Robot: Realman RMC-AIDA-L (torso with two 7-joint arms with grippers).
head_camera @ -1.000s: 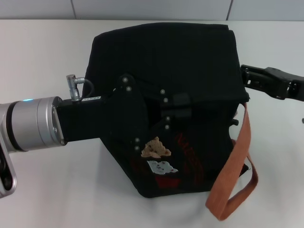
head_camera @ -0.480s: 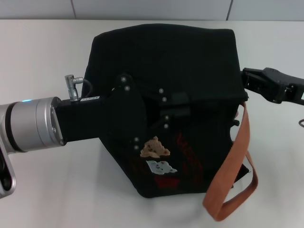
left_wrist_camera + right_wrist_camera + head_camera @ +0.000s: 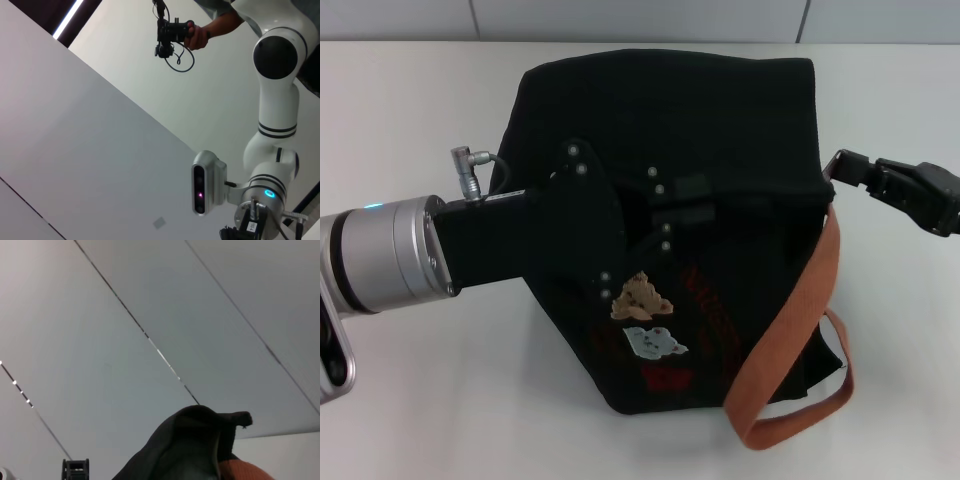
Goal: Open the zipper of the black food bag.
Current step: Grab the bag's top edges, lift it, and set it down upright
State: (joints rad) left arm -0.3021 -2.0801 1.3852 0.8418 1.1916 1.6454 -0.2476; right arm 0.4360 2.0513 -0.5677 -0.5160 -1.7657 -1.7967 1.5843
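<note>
Overall, black food bag (image 3: 720, 130) sits mid-table on a plain white table (image 3: 410, 120), with a pale wall panel seam (image 3: 472, 18) behind it. Left of the bag, the left gripper (image 3: 685, 200) comes in from its silver wrist cuff (image 3: 380, 255) and lies over the bag's near face, just above the bear patches (image 3: 645, 315) and red lettering (image 3: 710, 305). Its black fingers merge with the black fabric, so whether they are apart, together or pinching cloth cannot be told. The zipper cannot be made out on the dark top. An orange-brown strap (image 3: 790, 350) hangs down the bag's right side and loops onto the table. Right of the bag, the right gripper (image 3: 840, 168) meets the upper right corner of the bag; its fingers are shut. The right wrist view shows a raised bag corner (image 3: 200, 440) under pale ceiling panels (image 3: 150, 315).
</note>
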